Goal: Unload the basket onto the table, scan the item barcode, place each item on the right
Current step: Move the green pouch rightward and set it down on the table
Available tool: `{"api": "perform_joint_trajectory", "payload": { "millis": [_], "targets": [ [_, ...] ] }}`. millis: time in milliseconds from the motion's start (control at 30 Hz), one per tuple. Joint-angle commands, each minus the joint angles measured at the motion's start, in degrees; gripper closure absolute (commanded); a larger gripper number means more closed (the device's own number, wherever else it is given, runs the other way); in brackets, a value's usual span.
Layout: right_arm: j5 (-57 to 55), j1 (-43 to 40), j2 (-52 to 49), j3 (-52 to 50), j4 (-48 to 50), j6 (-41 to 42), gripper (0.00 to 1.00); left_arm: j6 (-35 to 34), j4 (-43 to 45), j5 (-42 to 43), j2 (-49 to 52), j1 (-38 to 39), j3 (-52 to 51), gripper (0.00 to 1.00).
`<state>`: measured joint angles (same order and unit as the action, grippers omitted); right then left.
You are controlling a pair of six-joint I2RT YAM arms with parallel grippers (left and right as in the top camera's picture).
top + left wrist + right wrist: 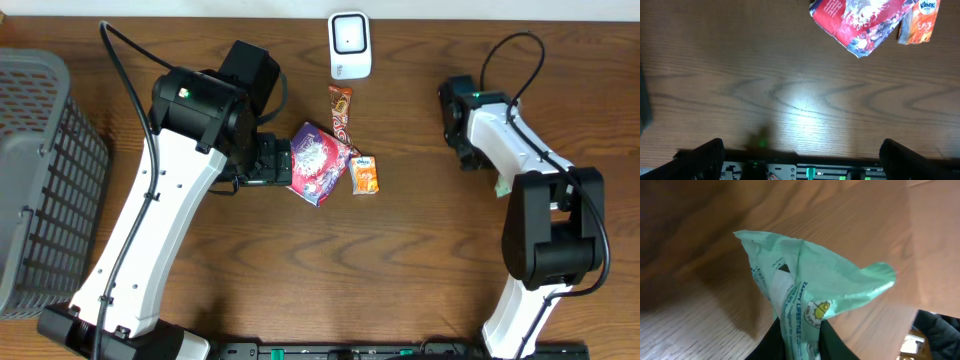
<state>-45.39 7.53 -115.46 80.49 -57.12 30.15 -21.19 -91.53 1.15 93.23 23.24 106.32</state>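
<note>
Seeing a gray basket [40,170] cut off at the overhead's left edge, not making out its insides. Spotting the left gripper [800,157] gaping wide, gripping nothing, clear only from its wrist camera, near a red snack bag [860,22] and orange tissue pack [920,22]. Noticing the white scanner [350,45] up top. Catching the right gripper [802,347] pinching a green packet [810,295] above the table [700,325], showing clearly only in its wrist view, partly hiding under the arm [520,150] from overhead.

Overhead: bright, even light, sharp; only soft shadows on table [420,250] around snack bag [318,162]. Left wrist: white glare patch on wood below the bag, corners far from it dimmer. Right wrist: dim, green packet [810,290] slightly blurred, heavy shadow on wood.
</note>
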Motion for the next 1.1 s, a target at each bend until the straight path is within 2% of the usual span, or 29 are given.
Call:
{"api": "perform_joint_trajectory", "payload": {
  "millis": [0,200,267,300,500,667,833,933,1067],
  "targets": [
    [5.8,1.3,-0.2,-0.7,1.6,1.0,0.8,-0.5,-0.3,-0.3,0.1,-0.3,-0.1,0.02],
    [15.7,3.0,-0.2,-0.7,4.1,0.1,0.67,-0.5,-0.3,-0.3,0.1,-0.3,-0.1,0.02],
    [17.1,3.5,-0.2,-0.6,4.8,-2.6,0.51,-0.5,-0.3,-0.3,0.1,-0.3,-0.1,0.02],
    [17.0,3.5,-0.2,-0.2,4.5,-3.9,0.47,-0.5,-0.3,-0.3,0.1,-0.3,-0.1,0.02],
    [18.1,0.6,-0.1,9.6,-4.9,-4.0,0.44,-0.5,-0.3,-0.3,0.1,-0.3,-0.1,0.02],
    [26.6,-5.9,-0.1,20.3,-12.7,-4.1,0.24,-0.5,-0.3,-0.3,0.1,-0.3,-0.1,0.02],
    [34.3,-15.7,-0.4,19.5,-14.7,-8.5,0.05,-0.5,-0.3,-0.3,0.1,-0.3,-0.1,0.02],
    [44.5,-21.0,-0.4,16.4,-12.9,-16.1,0.04,-0.5,-0.3,-0.3,0.1,-0.3,-0.1,0.02],
    [60.3,-28.1,-0.6,12.7,-12.3,-21.5,0.05,-0.5,-0.3,-0.3,0.1,-0.3,-0.1,0.02]
  ]
}}
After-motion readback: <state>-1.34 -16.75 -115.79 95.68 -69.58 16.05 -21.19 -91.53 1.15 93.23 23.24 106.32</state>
